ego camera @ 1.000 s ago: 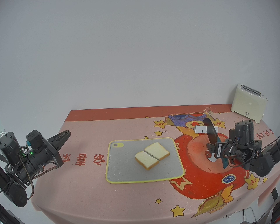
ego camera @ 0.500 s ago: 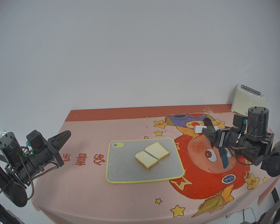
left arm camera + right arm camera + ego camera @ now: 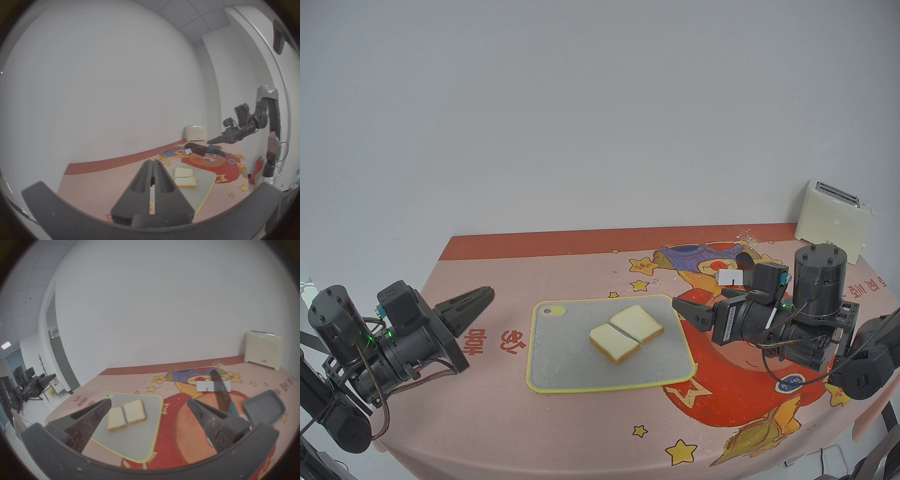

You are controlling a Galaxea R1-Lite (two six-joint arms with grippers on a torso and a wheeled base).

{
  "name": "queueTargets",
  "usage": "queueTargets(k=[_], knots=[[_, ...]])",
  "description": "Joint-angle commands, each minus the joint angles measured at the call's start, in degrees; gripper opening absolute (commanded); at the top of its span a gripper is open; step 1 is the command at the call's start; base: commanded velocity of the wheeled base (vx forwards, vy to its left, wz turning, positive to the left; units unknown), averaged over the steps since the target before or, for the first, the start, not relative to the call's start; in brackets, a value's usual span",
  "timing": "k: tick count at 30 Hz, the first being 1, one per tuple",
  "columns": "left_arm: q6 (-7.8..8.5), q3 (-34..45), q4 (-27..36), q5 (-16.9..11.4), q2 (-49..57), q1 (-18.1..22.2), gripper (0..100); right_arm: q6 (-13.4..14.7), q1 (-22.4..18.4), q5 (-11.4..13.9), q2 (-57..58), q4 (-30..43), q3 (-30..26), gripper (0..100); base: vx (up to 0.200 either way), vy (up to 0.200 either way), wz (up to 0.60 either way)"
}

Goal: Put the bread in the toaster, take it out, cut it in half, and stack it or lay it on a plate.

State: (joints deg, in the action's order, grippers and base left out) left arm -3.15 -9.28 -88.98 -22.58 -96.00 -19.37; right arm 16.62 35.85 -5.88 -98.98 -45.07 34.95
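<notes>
Two bread halves lie side by side on the grey, yellow-rimmed cutting board. My right gripper hovers open just right of the board, pointing at the bread; in its wrist view the open gripper frames the halves. The left gripper is shut and empty, left of the board, its gripper pointing level toward the back right. The cream toaster stands at the far right corner. A grey plate sits right of the knife.
The knife's blade with a white label lies on the cartoon tablecloth behind my right arm, its handle hidden. The table's front edge runs close below the board. Bare cloth lies between the left gripper and the board.
My right gripper lifted off the knife, left it on the table and swung left toward the bread, standing open. The left gripper moved right toward the board, still shut.
</notes>
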Motion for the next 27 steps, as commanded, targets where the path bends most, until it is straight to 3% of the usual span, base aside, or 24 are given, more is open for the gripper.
queueTargets(k=[1, 4, 11, 12, 13, 19, 22, 27], knots=[[-3.18, -1.27, -0.58, 0.6, -4.46, -5.94, 0, 0.44, 0.45, 1.39, -3.42, 1.3, 4.51, 0, 0.0, 0.0, 0.0], [-6.08, -1.09, -0.41, 0.69, -9.91, -7.08, 0, 1.84, 0.45, 1.22, -6.49, 0.77, 4.42, 0, 0.0, 0.0, 0.0], [-8.1, -5.22, -0.76, 2.8, -13.86, -9.9, 0, 2.9, -0.52, 0.87, -8.25, 0.6, 4.86, 0, 0.0, 0.0, 0.0], [-10.57, -7.25, 0.03, 4.38, -13.95, -10.25, 0, 2.9, -0.08, 0.6, -8.25, 0.68, 4.69, 0, 0.0, 0.0, 0.0], [-11.01, -7.51, 1.26, 5.44, -14.04, -10.25, 0, 2.9, 0.27, 0.51, -8.16, 0.68, 4.69, 0, 0.0, 0.0, 0.0], [-10.21, -12.52, 22.01, 6.84, -12.19, -10.86, 0, 3.07, 1.5, -2.74, -8.16, 0.6, 5.13, 0, 0.0, 0.0, 0.0], [-10.21, -17.09, 26.23, 9.31, -12.46, -10.69, 0, 4.04, 2.29, -3.0, -8.43, 0.68, 5.57, 0, 0.0, 0.0, 0.0], [-10.21, -22.8, 33.43, 10.62, -12.54, -10.51, 0, 7.73, 3.08, -3.09, -8.43, 1.65, 7.24, 0, 0.0, 0.0, 0.0]])
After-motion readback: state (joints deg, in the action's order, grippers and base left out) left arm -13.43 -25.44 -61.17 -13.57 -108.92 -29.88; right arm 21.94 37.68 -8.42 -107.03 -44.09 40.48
